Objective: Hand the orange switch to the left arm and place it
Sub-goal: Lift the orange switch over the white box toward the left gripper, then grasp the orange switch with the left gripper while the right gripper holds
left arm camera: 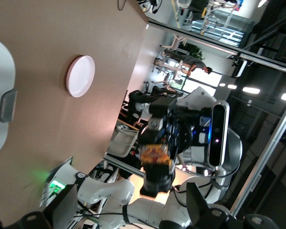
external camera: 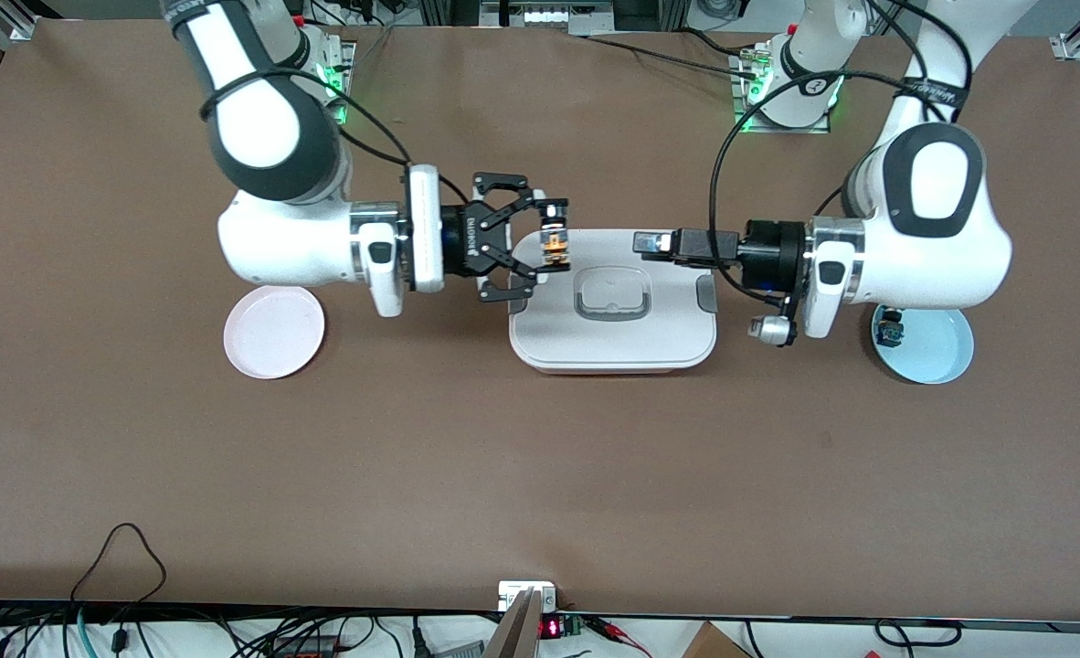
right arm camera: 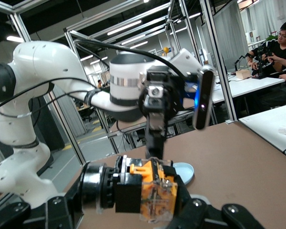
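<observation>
Brown table [external camera: 540, 475], orange switch [external camera: 555, 239] in right gripper [external camera: 549, 238] (clamped)

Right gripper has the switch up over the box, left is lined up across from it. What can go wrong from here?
1. Handover slip: the right gripper is shut on the orange switch, a chunky part. If it lets go before the open left gripper has closed on it, the switch likely drops.
2. Box contact: both grippers hang over the box; only a large sag could knock the lid.
3. Collision: the two grippers face each other, so a misaligned approach may jam fingers together.
</observation>
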Robot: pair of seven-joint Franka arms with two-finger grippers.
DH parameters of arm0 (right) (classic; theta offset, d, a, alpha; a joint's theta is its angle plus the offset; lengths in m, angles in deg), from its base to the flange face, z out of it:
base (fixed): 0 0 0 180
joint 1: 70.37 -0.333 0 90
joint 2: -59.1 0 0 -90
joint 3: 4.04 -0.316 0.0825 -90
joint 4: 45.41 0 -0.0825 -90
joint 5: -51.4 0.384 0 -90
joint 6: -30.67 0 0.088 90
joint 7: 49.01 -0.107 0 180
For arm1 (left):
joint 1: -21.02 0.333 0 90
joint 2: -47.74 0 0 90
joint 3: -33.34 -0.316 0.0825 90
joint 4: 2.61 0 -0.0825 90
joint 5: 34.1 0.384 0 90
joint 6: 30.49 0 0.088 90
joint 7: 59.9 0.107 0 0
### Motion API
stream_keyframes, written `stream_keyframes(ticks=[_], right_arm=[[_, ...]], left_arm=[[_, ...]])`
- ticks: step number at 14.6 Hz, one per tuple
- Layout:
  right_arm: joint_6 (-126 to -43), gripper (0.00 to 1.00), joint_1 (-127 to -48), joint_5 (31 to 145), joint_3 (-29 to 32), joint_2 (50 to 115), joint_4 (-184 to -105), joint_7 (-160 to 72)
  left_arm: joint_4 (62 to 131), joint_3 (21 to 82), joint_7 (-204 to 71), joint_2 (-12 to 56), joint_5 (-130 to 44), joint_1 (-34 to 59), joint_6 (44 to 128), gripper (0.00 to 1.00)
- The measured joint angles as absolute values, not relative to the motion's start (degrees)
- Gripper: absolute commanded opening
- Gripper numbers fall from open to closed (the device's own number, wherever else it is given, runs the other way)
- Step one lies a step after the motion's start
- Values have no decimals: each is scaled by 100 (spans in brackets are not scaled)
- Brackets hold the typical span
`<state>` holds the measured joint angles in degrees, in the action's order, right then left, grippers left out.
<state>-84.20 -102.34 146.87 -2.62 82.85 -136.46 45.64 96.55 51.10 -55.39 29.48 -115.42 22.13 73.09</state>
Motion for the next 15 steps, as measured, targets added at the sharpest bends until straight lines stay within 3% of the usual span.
stream_keyframes(ticks=[3, 7, 9, 10, 12, 15], right_arm=[[-8556, 0, -10461, 14977, -260, 8343, -13645, 4599], [-8903, 0, -10599, 15112, -254, 8349, -13642, 4606], [-8969, 0, -10660, 15124, -253, 8360, -13642, 4606], [-8980, 0, -10674, 15126, -253, 8366, -13642, 4606], [-8987, 0, -10676, 15127, -249, 8368, -13642, 4606], [-9007, 0, -10687, 15150, -246, 8388, -13635, 4660]], left_arm=[[9673, 5135, -5416, 2831, -11852, 2142, 7362, 98], [9771, 5330, -5495, 2912, -11872, 2113, 7396, 83], [9906, 5449, -5501, 3019, -11876, 2079, 7518, 67], [9950, 5493, -5502, 3057, -11882, 2068, 7590, 50], [9985, 5503, -5505, 3082, -11884, 2082, 7627, 31], [9999, 5504, -5535, 3093, -11950, 2121, 7626, 13]])
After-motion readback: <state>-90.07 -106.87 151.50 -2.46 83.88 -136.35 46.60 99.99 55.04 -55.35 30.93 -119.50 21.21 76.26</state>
